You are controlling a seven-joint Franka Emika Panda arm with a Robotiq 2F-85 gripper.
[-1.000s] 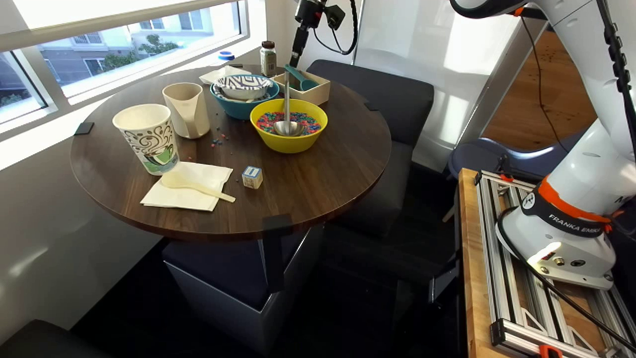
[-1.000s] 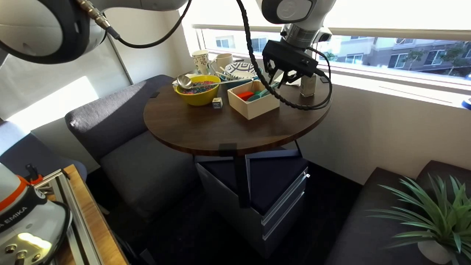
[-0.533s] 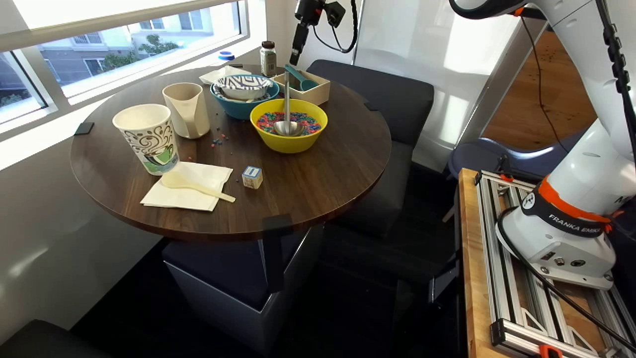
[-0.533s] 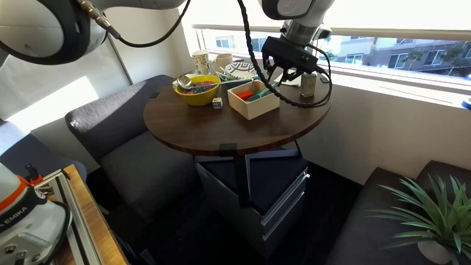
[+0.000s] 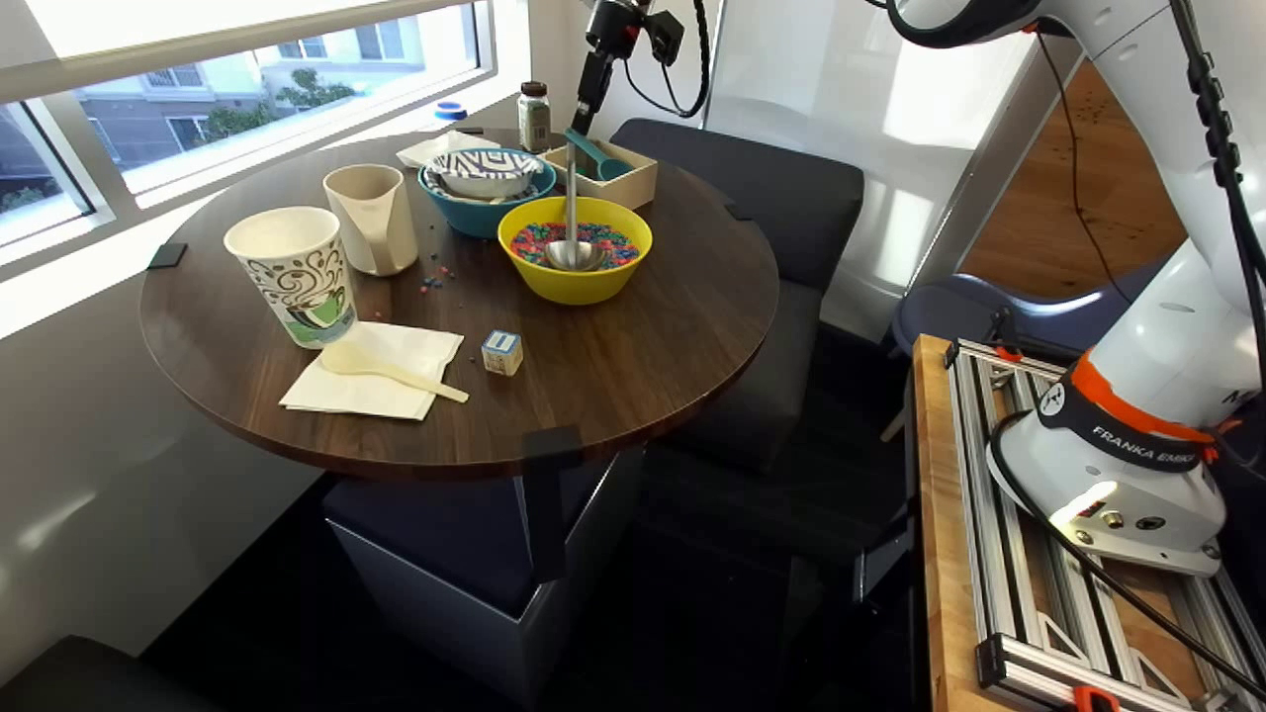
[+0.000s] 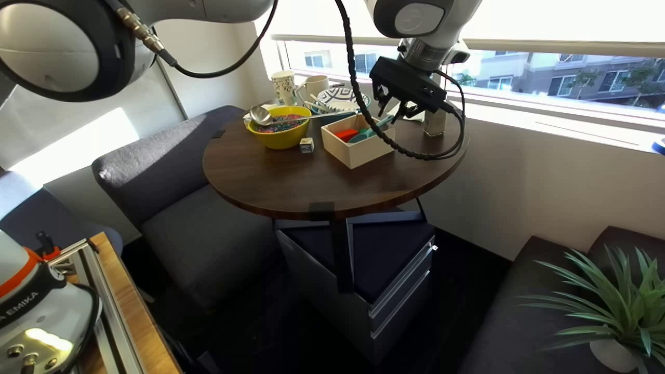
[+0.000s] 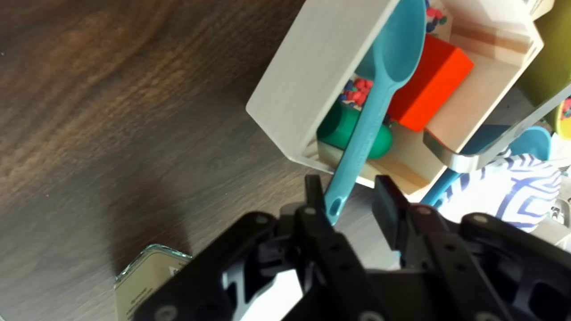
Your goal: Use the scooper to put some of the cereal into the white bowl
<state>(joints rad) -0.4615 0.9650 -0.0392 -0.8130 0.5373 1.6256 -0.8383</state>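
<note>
The teal scooper (image 7: 372, 120) lies in a light wooden box (image 7: 294, 84), its handle sticking out over the box edge. It also shows in both exterior views (image 5: 598, 156) (image 6: 363, 136). My gripper (image 7: 348, 183) is open, with the handle's end between its fingers, nearer the left finger in the wrist view; I cannot tell if they touch. The gripper (image 6: 388, 115) is above the box's far edge in an exterior view. The white bowl (image 5: 485, 170) with dark lines sits in a blue bowl (image 5: 465, 213). Cereal (image 5: 534, 240) fills the yellow bowl (image 5: 574, 287).
A metal ladle (image 5: 572, 213) rests in the yellow bowl, its handle reaching toward the box. The box holds a red block (image 7: 430, 84), a green object (image 7: 348, 131) and some cereal. A glass jar (image 7: 147, 281) stands near the gripper. Cups (image 5: 371, 222) stand beside the bowls.
My gripper rises slightly by half a second ago, then comes down, and is now by the scooper's handle. The scooper, the bowls and the box have not visibly moved.
</note>
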